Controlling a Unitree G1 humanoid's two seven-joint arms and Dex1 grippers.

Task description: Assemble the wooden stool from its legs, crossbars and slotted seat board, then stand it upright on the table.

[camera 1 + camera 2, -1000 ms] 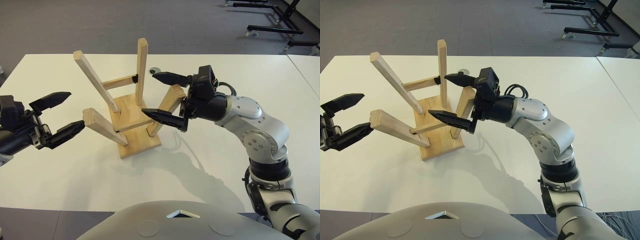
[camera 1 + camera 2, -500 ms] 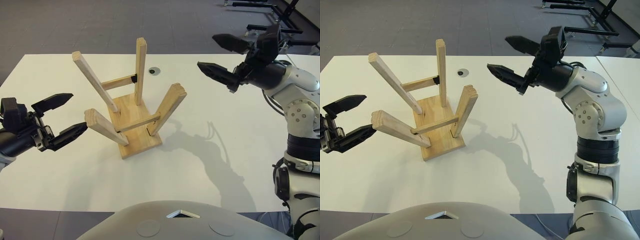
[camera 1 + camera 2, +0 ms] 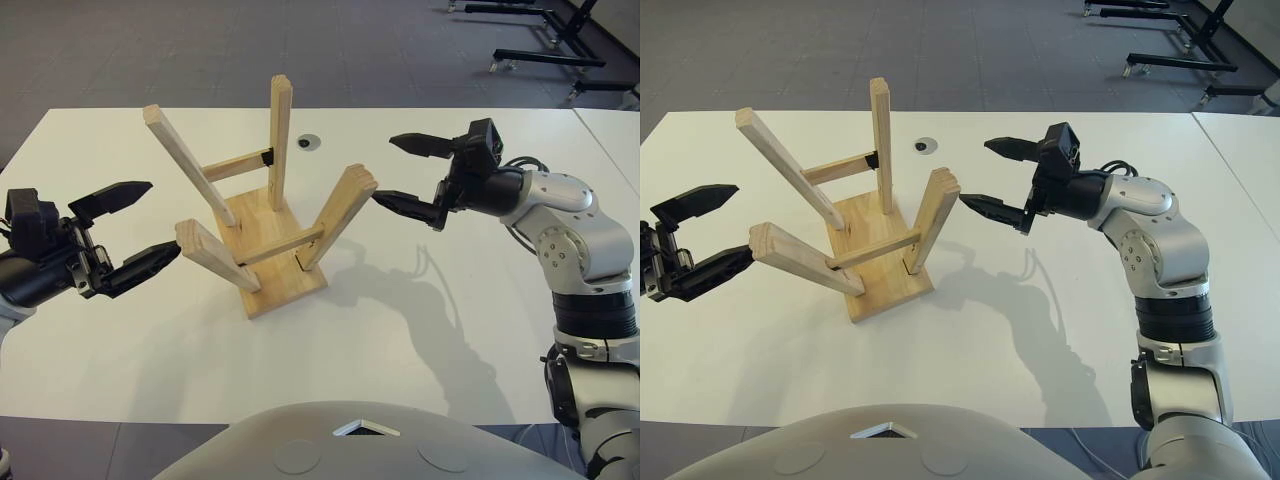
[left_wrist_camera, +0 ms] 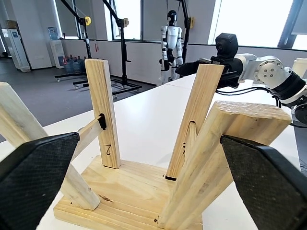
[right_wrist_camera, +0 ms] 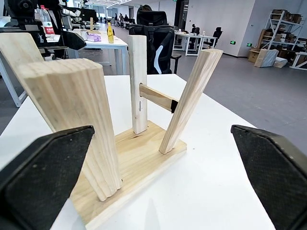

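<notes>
The right gripper (image 3: 384, 168) comes back beside the upturned stool (image 3: 280, 275), fingers released; the left gripper (image 3: 163, 217) stays released too. Probably turning it upright comes next.

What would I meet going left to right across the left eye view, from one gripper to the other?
left gripper, open → tall back leg → leaning right-hand leg → right gripper, open. The far-left leg and near-left leg stand one behind the other, so they are left out.
</notes>
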